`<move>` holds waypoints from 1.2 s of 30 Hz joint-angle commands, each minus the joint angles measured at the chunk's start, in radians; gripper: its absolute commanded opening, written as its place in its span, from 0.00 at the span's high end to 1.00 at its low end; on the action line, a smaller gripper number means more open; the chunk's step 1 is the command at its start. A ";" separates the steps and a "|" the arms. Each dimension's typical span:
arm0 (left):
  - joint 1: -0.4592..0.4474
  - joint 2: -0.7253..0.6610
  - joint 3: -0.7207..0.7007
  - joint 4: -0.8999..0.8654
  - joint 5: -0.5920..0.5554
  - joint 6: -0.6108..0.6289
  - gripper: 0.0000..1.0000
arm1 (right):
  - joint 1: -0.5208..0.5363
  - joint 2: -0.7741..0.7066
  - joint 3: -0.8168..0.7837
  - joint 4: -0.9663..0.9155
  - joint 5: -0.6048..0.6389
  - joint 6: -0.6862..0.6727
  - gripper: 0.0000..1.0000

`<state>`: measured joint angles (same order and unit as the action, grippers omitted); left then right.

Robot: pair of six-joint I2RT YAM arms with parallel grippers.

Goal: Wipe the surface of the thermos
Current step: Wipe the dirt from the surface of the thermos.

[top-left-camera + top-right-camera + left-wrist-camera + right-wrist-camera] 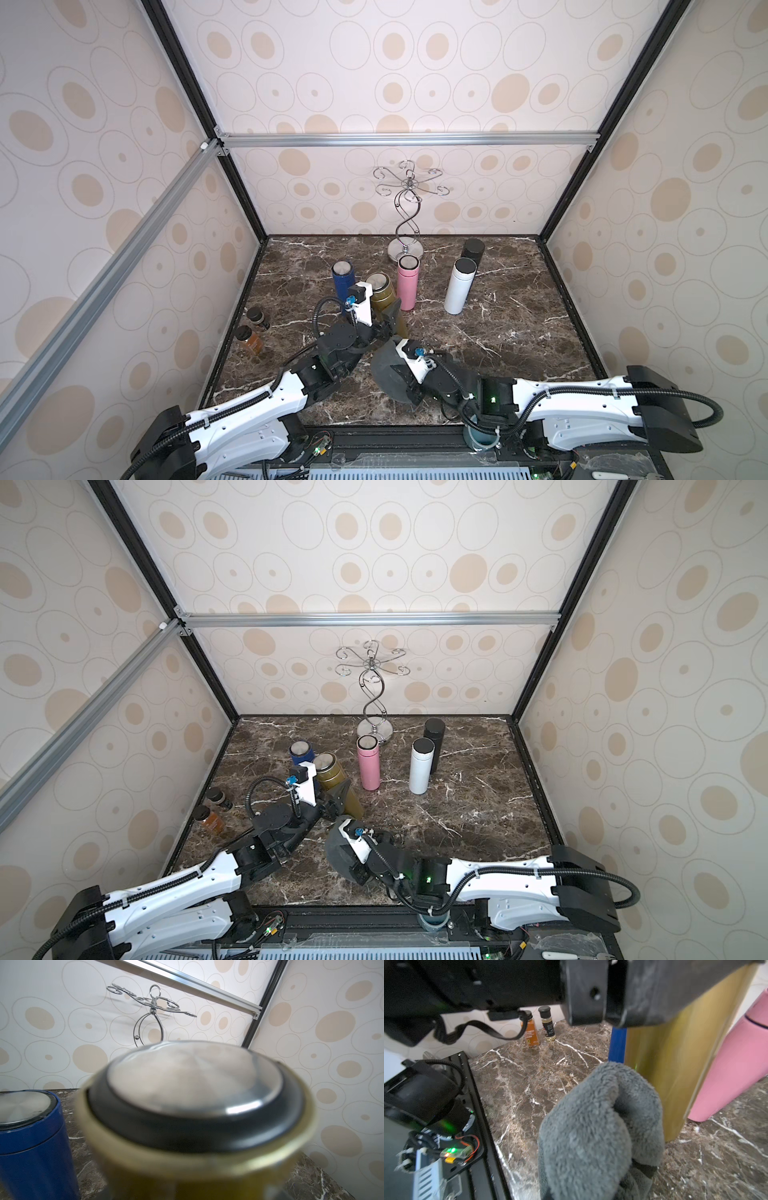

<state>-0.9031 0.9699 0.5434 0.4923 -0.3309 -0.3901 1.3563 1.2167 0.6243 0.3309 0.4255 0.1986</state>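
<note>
Closest to the lens in the right wrist view was a grey fleece cloth. It was bunched over the right gripper, whose jaws were pinched together on it, the fabric hiding most of the fingers. The cloth's folded tip sat low beside an olive-gold metal thermos, at or just short of its wall; contact could not be told. In a top view this thermos was held up left of centre above the dark brown marble tabletop, leaning slightly, its base off the marble. The left gripper was clamped around the thermos body from the near side, one dark jaw lying across the golden wall. From the left wrist, its brushed-steel lid in a black ring filled the frame, blurred. Just behind it, toward the left wall, stood a dark blue cylindrical thermos, and just to its right a pink slim thermos. Farther right, well apart, was a white thermos with a black cap, with a black thermos close behind it. A chrome twisted-wire stand with curled hooks rose near the back wall, its round foot behind the pink one. Two small black-capped spice bottles stood by the left wall.
</note>
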 commanded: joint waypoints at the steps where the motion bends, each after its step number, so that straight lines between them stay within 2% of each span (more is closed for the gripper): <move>1: 0.000 -0.030 0.054 -0.018 -0.042 -0.051 1.00 | 0.006 0.066 0.067 0.144 0.105 -0.081 1.00; 6: -0.002 -0.029 0.044 0.005 -0.042 -0.057 1.00 | 0.005 0.206 0.177 0.181 0.123 -0.087 1.00; 9: -0.003 -0.033 0.039 0.004 -0.042 -0.050 1.00 | 0.006 0.253 0.190 0.223 0.155 -0.074 1.00; 15: -0.004 -0.060 0.024 0.008 -0.037 -0.045 1.00 | 0.000 0.258 0.160 0.238 0.242 -0.045 1.00; 22: -0.003 -0.078 0.013 0.022 -0.038 -0.029 1.00 | 0.000 0.207 0.083 0.177 0.278 0.053 1.00; 27: -0.003 -0.082 0.015 0.022 -0.031 -0.015 1.00 | 0.000 0.135 0.013 0.094 0.329 0.139 1.00; 31: -0.003 -0.085 0.010 0.019 -0.020 0.027 1.00 | 0.000 0.002 -0.039 -0.045 0.350 0.230 1.00; 33: -0.003 -0.082 -0.004 0.034 0.005 0.058 1.00 | -0.001 -0.095 -0.046 -0.153 0.300 0.263 1.00; 36: -0.002 -0.087 -0.055 0.118 0.115 0.102 1.00 | -0.035 -0.266 -0.064 -0.260 0.160 0.306 1.00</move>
<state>-0.9031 0.9073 0.5076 0.4786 -0.3141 -0.3500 1.3464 1.0603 0.5705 0.2031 0.6712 0.4232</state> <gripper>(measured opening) 0.665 0.085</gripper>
